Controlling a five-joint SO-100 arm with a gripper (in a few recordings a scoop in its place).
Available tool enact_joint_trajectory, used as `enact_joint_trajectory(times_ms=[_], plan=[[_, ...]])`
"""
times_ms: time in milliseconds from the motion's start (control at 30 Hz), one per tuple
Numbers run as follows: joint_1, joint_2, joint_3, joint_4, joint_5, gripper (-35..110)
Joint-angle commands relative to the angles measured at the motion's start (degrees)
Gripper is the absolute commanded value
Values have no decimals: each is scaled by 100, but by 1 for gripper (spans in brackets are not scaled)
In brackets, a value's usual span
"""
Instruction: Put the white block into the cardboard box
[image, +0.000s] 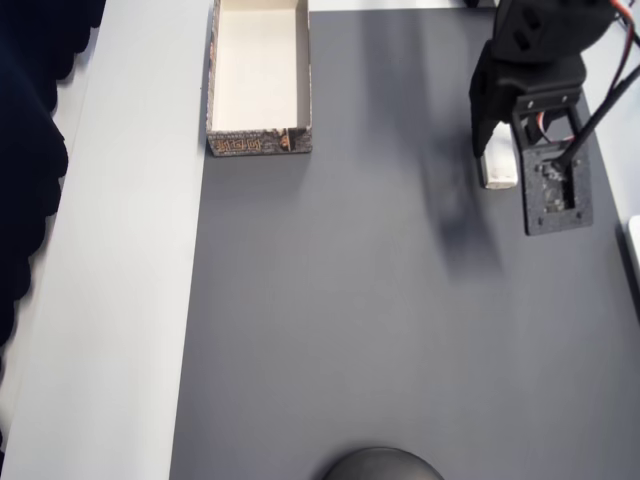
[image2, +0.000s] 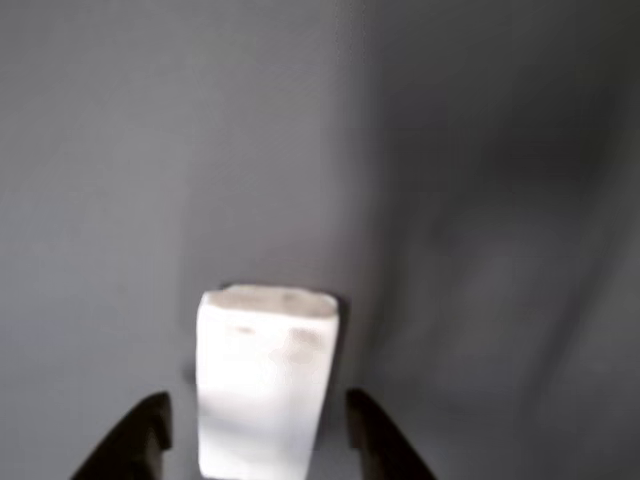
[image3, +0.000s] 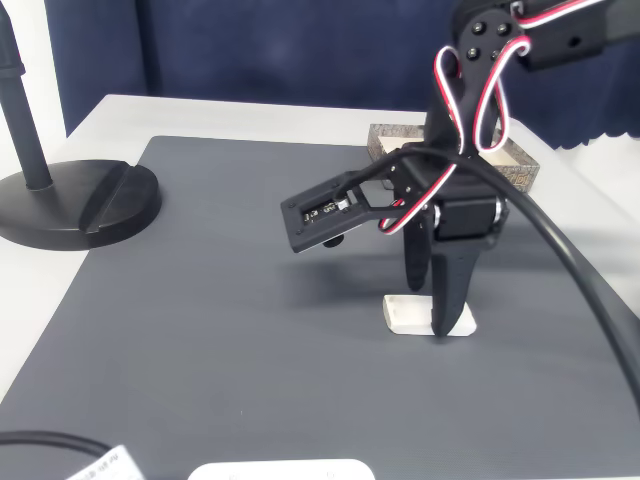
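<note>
The white block (image: 498, 168) lies flat on the dark grey mat at the right side of the overhead view. My gripper (image3: 430, 312) points straight down over it, open, one finger on each side. In the wrist view the block (image2: 265, 380) stands between the two dark fingertips (image2: 148, 432) with a thin gap on either side, and my gripper (image2: 258, 445) does not squeeze it. The cardboard box (image: 258, 142) sits at the top left of the overhead view, far from the block, its cream inside showing nothing in it. In the fixed view the box (image3: 520, 172) lies behind the arm.
A black round stand base (image3: 80, 205) sits on the mat's left corner in the fixed view. The mat (image: 330, 320) covers most of a white table (image: 120, 300). A flat white object (image3: 280, 470) lies at the near edge.
</note>
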Motion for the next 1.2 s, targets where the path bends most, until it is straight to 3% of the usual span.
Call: enact_joint_trajectory(times_ms=[0,833,1167], plan=[[141,9,-378,-44,35,24],[-35,-431,-598,-158,44,25],[-158,-492,-598,-158,44,18]])
